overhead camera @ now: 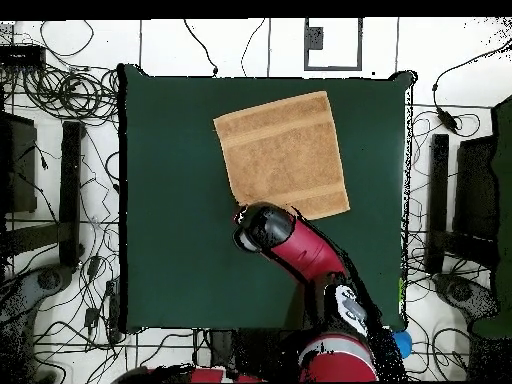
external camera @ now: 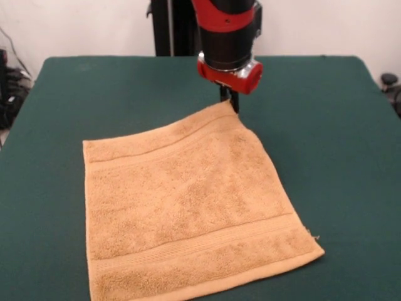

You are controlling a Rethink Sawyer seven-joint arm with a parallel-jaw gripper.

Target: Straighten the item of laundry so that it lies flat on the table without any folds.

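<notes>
**Gripper at the towel's far corner**

The arm [external camera: 227, 31] is coming down from the top of the front view, and the gripper [external camera: 233, 102] is sitting right at the towel's [external camera: 188, 207] uppermost corner, just above centre of the frame. Its dark fingers [external camera: 234, 100] are showing only as a thin sliver below the red wrist, pressed close together at the cloth's tip. The corner is rising to a small peak right where they are meeting it, so they are looking pinched on that corner, though the contact itself is tiny in the frame.

The towel is lying spread across the middle and lower part of the front view on the green table [external camera: 351, 157], turned a little so no edge is running square with the table's edges. One woven band is running near the upper left edge, the other near the lower edge, and its lower left edge is running off the bottom of the frame.

In the overhead view the towel [overhead camera: 283, 152] is lying in the upper middle of the table [overhead camera: 170, 200], roughly square, with no clear long axis, tilted slightly. The arm's [overhead camera: 300, 245] red and black bulk is covering the lower left corner, hiding the gripper there.
</notes>
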